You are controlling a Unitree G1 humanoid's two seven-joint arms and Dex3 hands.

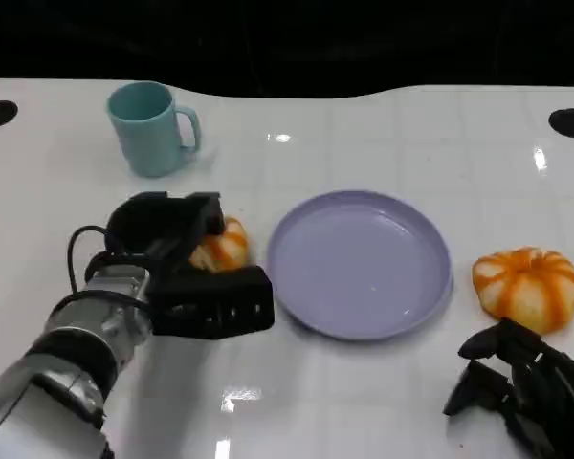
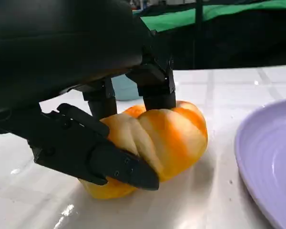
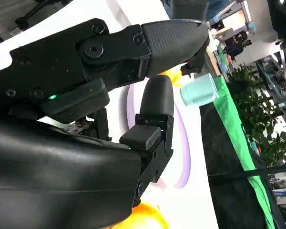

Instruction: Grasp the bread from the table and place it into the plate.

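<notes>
Our left hand (image 1: 187,263) grips the bread (image 2: 155,143) on the desk (image 1: 364,402), the plate (image 1: 360,263) just beside it; our right hand (image 1: 521,382) rests open.

Desk (image 1: 383,402): white, glossy, smooth w/ faint grid lines, throws back lamp glare. Plate (image 1: 297,273): lilac, looks like smooth plastic, soft sheen, fine ridges near rim in left wrist view. Cup (image 1: 150,127): pale teal, matt-ish plastic look. Bread by left robot hand (image 1: 187,268): orange & cream, smooth glazed crust (image 2: 176,133), slightly shiny; second bread (image 1: 528,285) same finish. Left robot hand: black hard plastic, mostly matt (shell a bit satin). Forearm (image 1: 38,382): brushed silver metal. Right robot hand (image 1: 526,382): black plastic, matt, visible screws in right wrist view.
</notes>
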